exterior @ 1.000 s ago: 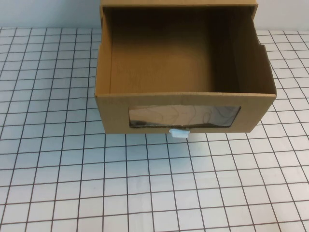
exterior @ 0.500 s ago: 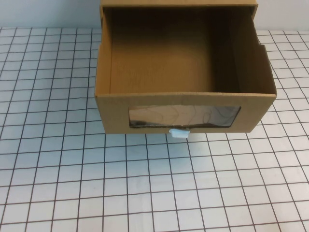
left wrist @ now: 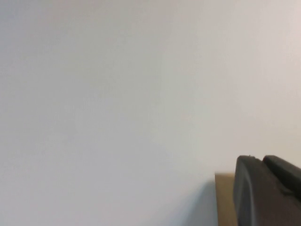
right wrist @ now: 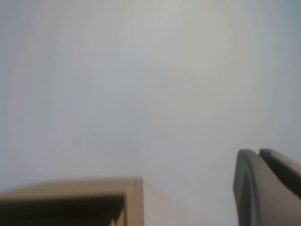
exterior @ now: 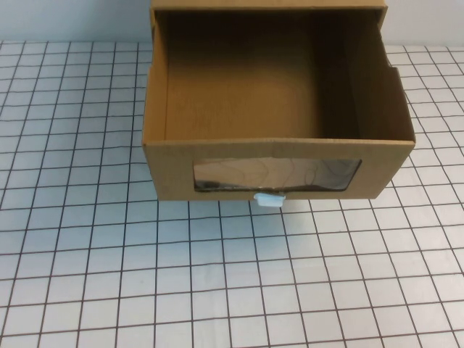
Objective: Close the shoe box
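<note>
The brown cardboard shoe box (exterior: 174,170) stands at the far middle of the table in the high view. Its drawer is pulled out toward me and is empty inside. The front has a clear window (exterior: 275,174) with a small white pull tab (exterior: 269,200) below it. The outer sleeve (exterior: 268,4) shows at the top edge. Neither arm shows in the high view. My left gripper (left wrist: 261,159) is shut and empty, raised, facing a pale wall with a cardboard edge (left wrist: 225,197) beside it. My right gripper (right wrist: 257,151) is shut and empty, with the box's top edge (right wrist: 70,188) in its view.
The table is covered by a white sheet with a black grid (exterior: 232,275). A pale wall (exterior: 72,18) stands behind the box.
</note>
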`<state>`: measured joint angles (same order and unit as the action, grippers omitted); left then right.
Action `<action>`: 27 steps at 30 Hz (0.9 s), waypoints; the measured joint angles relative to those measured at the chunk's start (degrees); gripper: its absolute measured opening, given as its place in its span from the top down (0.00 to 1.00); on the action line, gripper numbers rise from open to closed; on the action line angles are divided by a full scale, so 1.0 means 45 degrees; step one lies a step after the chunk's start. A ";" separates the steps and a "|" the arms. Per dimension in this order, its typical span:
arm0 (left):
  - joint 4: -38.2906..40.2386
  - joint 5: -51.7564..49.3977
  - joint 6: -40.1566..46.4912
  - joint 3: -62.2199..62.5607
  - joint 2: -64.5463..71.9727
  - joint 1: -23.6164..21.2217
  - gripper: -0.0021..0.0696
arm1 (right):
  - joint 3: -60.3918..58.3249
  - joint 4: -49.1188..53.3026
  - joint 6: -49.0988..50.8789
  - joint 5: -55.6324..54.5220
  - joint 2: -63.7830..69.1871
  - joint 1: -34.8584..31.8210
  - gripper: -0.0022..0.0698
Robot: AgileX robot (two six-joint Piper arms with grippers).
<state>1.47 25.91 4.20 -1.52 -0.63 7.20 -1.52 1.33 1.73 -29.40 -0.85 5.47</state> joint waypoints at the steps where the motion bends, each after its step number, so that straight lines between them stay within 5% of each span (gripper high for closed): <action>1: 0.0000 0.0625 0.0000 0.0000 0.0000 0.0000 0.98 | 0.0000 0.0000 0.0000 -0.0764 0.0000 0.0000 0.99; 10: 0.0054 0.2488 -0.0080 0.0000 0.0000 0.0000 0.98 | 0.0000 -0.0295 0.0000 -0.3833 0.0000 0.0000 0.99; 18: 0.0219 0.5534 -0.2409 0.0024 -0.0022 0.0000 0.98 | 0.0000 -0.0535 0.0000 -0.4902 0.0000 0.0000 0.99; 27: 0.0013 0.3290 -0.3449 0.3262 -0.0049 0.0000 0.98 | 0.2261 -0.0612 0.0000 -0.5149 0.0000 0.0000 0.99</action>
<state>1.53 40.71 -11.33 13.17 -0.86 7.20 8.65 -1.43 1.73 -52.57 -0.85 5.47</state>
